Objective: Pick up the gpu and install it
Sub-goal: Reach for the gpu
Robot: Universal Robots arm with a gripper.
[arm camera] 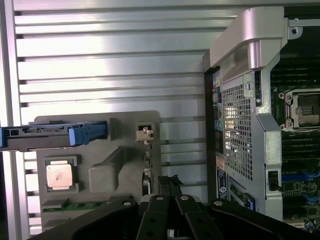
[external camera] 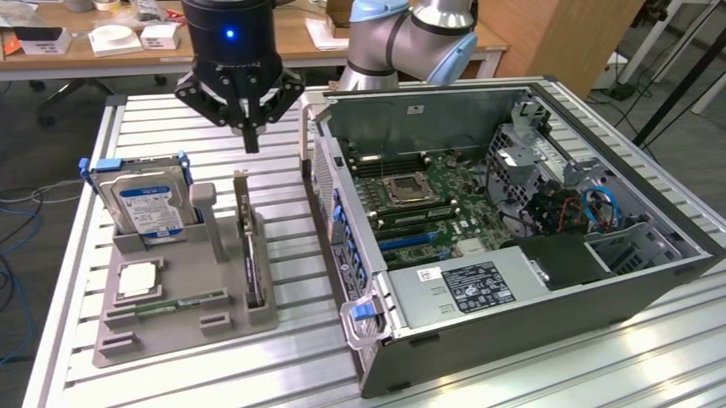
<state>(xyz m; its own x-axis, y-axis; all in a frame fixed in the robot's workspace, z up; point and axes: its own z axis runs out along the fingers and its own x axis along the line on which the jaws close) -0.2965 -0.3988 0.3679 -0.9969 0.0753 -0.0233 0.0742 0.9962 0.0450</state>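
The gpu (external camera: 254, 263) is standing on edge in the grey holder (external camera: 170, 336) (silvery bracket (external camera: 241, 180) at the holder's far end), not yet lifted. Above the holder the gripper (external camera: 250, 143) is hovering, jaws pressed together and gripping nothing. The approach seems to be underway, and a grasp is likely calling for parted jaws straddling the gpu's thin top edge.

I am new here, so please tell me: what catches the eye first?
The open computer case stands on the exterior view's right, green board bare. On that view's left, the shut gripper hangs above a grey holder where the gpu stands on edge beside a blue-labelled hard drive.
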